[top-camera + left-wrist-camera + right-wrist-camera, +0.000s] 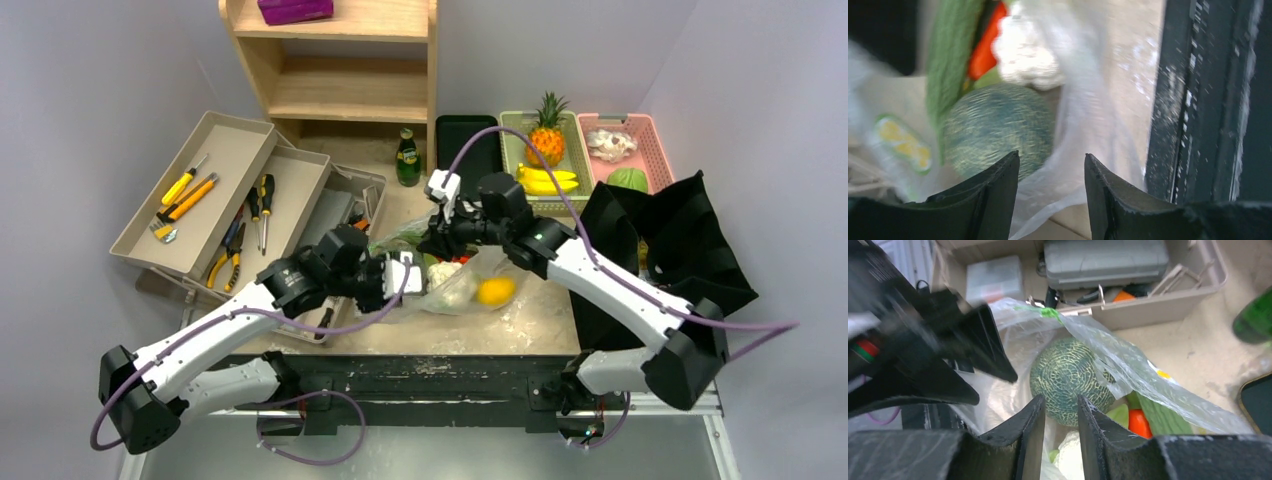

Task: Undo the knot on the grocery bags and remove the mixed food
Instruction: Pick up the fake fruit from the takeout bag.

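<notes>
Inside the plastic bag (1148, 377), the melon (1065, 375) lies just beyond the left gripper (1052, 156), jaws partly apart, and the right gripper (1060, 400), jaws narrowly apart.

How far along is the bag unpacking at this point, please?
Done: the plastic bag looks open at its mouth. In hand: the left pincer and right pincer are at that mouth, beside the melon. Left: melon and citrus lie inside; the black cloth bag waits.

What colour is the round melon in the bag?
The melon is dark green with pale netting, clearest in the right wrist view.
</notes>
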{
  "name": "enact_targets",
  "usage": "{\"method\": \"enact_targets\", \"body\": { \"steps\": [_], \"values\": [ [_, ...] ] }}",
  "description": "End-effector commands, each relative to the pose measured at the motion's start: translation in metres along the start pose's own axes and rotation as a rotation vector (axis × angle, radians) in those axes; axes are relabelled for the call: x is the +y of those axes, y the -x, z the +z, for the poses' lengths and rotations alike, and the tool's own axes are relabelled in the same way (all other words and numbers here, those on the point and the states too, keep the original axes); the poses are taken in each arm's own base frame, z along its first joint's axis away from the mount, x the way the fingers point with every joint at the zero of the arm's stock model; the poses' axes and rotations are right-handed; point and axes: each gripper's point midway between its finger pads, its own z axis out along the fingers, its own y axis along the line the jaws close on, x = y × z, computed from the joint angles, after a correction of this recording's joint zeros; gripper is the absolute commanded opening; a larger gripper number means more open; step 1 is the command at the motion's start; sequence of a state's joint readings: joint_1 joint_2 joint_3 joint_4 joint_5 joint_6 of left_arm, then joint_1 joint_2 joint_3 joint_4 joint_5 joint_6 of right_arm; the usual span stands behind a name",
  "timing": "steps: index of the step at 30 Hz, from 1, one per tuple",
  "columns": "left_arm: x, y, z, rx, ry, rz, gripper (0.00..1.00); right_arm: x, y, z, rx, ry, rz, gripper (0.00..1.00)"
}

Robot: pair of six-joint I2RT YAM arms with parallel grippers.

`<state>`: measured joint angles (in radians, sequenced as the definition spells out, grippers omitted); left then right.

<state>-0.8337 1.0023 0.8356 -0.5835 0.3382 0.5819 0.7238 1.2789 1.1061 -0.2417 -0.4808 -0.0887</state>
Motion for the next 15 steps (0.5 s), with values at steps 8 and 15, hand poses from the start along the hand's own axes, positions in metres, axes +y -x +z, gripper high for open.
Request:
{"method": "enact_targets", "body": {
  "steps": [8,15],
  "values": [
    [0.069,0.011,-0.007,0.038,0.175,-0.313,0.47,-0.016,-0.066,0.023,0.104,-0.024,-0.055,0.33],
    [0.07,-0.015,0.006,0.144,0.172,-0.321,0.55,0.0,-0.118,-0.007,0.18,-0.041,-0.005,0.34]
  ]
}}
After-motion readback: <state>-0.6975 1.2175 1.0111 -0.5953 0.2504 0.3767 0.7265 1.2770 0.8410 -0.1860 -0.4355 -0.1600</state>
